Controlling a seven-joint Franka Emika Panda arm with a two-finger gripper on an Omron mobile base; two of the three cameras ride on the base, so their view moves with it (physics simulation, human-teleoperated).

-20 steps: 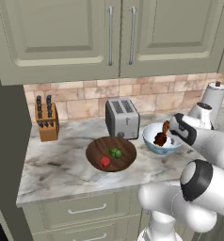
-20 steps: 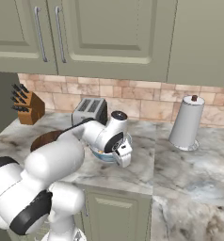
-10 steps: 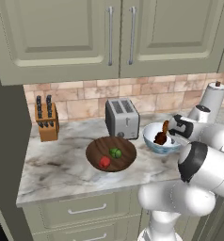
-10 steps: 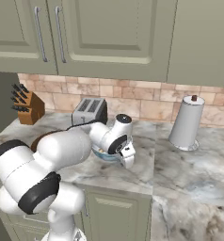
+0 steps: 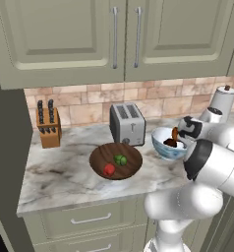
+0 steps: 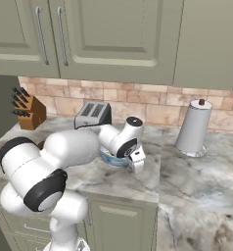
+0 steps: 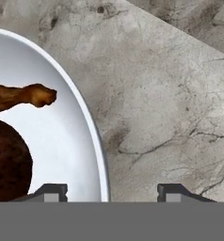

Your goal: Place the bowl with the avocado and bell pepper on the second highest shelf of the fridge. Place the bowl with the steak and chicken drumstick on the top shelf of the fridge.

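White bowl w/ steak + chicken drumstick sits on the marble desk, right of the toaster; pale blue outside, glossy white inside, round, thin rim. In the hand view the drumstick lies roughly level across the frame, knobby bone end toward the bowl rim; the steak is a dark brown rounded lump just below it. In the left base view the drumstick leans up out of the bowl, meaty end high. Gripper is at the bowl's near-right edge, jaws apart and straddling the rim: one fingertip inside the bowl, the other out over the desk. Touching the bowl, but not clamped on the rim as far as the frames show. Second bowl: dark wooden bowl, wide and shallow, visible grain, in front of the toaster and left of the white bowl, apart from it. It holds the green avocado and red bell pepper side by side, pepper nearer the front edge. Wooden knife block at the far left against the tile backsplash; white paper towel roll stands upright to the right, well apart from the bowl.
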